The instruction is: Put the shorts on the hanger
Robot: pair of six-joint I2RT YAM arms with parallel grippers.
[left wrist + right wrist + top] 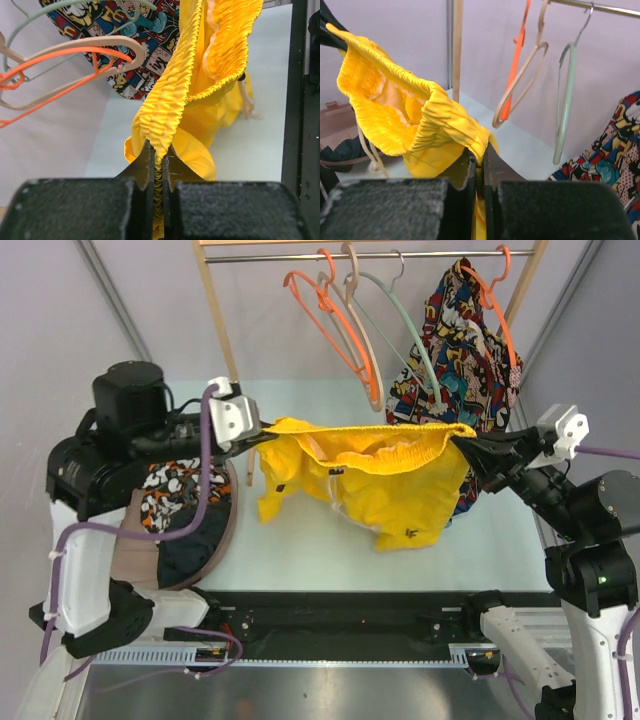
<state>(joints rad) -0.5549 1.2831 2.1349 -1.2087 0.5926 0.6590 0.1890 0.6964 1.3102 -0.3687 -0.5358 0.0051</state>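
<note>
The yellow shorts (385, 475) hang stretched in the air between my two grippers, waistband up, legs drooping above the table. My left gripper (262, 431) is shut on the left end of the elastic waistband (172, 95). My right gripper (462, 445) is shut on the right end of the shorts (427, 125). The pale mint-green hanger (415, 340) hangs on the rail just behind the shorts' right half; it also shows in the right wrist view (566, 100) and at the top left of the left wrist view (37, 17).
Orange hangers (335, 325) and a beige hanger (362, 315) hang on the rail (300, 256). The comic-print garment (462, 335) hangs at the right on an orange hanger. A basket (232, 525) with patterned cloth (175, 490) stands at the left. A wooden post (218, 310) stands at the back left.
</note>
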